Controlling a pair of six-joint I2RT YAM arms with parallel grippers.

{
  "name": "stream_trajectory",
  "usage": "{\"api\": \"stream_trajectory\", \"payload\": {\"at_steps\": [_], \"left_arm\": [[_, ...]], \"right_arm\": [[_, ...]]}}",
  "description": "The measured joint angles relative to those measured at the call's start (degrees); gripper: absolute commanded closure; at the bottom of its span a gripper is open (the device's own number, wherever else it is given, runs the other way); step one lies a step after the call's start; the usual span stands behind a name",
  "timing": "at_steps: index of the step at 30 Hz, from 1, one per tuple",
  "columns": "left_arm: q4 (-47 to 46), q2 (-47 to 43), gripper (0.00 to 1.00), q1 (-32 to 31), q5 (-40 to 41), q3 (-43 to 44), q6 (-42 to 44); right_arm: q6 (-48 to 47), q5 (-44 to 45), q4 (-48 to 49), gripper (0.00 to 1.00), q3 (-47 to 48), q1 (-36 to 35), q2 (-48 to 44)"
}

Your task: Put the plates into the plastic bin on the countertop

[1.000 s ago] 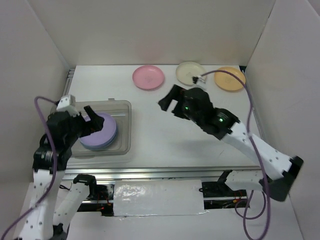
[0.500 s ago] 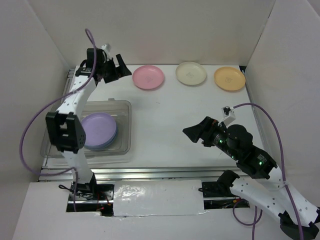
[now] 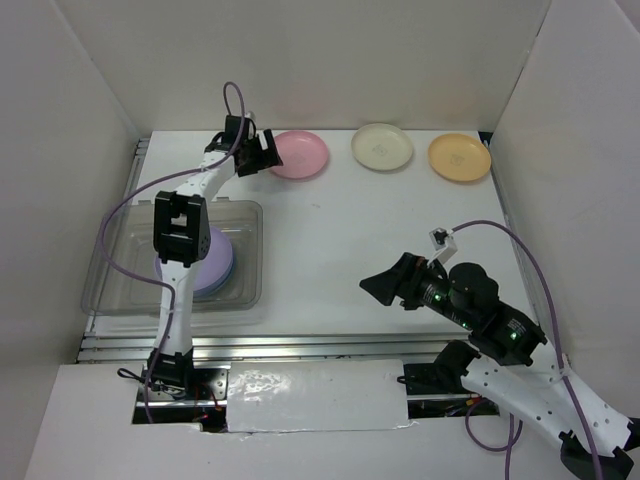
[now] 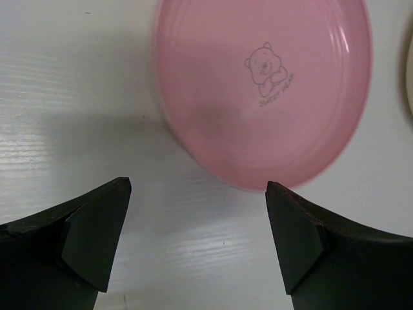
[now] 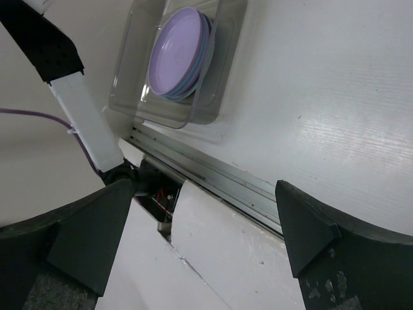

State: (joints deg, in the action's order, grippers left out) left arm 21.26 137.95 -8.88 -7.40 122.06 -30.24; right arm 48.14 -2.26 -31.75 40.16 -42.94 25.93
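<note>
pink plate smooth, glossy plastic; plastic bin clear, see-through; countertop matt white, faintly ribbed

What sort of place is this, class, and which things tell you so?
Likely a robot test cell: plain white wall panels box in a flat white tabletop, with two black-and-white robot arms mounted at its near edge.

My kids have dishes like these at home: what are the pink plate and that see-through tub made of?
The pink plate looks like smooth moulded plastic, maybe melamine: even colour, soft sheen, printed bear. The tub looks like clear, glossy plastic: the white countertop shows through its walls.
</note>
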Motion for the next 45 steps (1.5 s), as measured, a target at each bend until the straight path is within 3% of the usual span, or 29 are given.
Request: {"api": "stream_trajectory", "payload": {"at_steps": [9, 12, 13, 18, 19, 21, 25, 30, 36, 41, 45], "left_arm": [[-3.02, 7.23, 0.05, -2.45, 7.15, 3.45, 0.02], [-3.72, 8.41, 0.21, -3.17, 8.87, 5.18, -0.46], [-3.85, 9.16, 0.33, -3.41, 9.40, 5.99, -0.68], [-4.72, 10.47, 0.69, -4.87, 13.90, 6.88, -1.73], [-4.98, 10.47, 0.85, -5.11, 15.12, 6.64, -1.99], [-7.52, 10.12, 1.00, -5.53, 16.33, 5.81, -3.78], [-8.00, 5.97, 1.00, -7.17, 20.15, 1.70, -4.66], [-6.45, -6.80, 1.00, -9.70, 22.08, -12.57, -3.52], [-1.53, -18.10, 1.00, -11.06, 18.21, -8.79, -3.06], [5.07, -34.67, 1.00, -10.49, 22.03, -11.28, -6.16], [8.74, -49.88, 1.00, -6.99, 24.76, -23.80, -9.20]], "right_arm": [[-0.04, -1.46, 2.34, 0.00, -3.10, -0.39, -0.70], [-0.35, -1.62, 2.73, 0.00, -3.10, -0.48, -0.31], [-0.50, -1.62, 2.78, 0.00, -3.10, -0.55, -0.15], [-1.40, -1.33, 2.78, 0.00, -3.10, -0.59, 0.02], [-1.60, -1.25, 2.78, 0.00, -3.10, -0.59, 0.02], [-1.84, -1.14, 2.75, 0.00, -3.08, -0.59, 0.02], [-2.34, -0.94, 2.58, 0.00, -2.97, -0.52, -0.33], [-2.60, -0.96, 2.64, 0.00, -2.95, -0.42, -0.79], [-2.08, -1.53, 3.61, 0.00, -3.41, -0.31, -0.63], [0.07, -2.86, 6.56, 0.00, -6.91, -0.31, -1.44], [1.05, -3.32, 6.82, 0.00, -7.32, -0.33, -2.16]]}}
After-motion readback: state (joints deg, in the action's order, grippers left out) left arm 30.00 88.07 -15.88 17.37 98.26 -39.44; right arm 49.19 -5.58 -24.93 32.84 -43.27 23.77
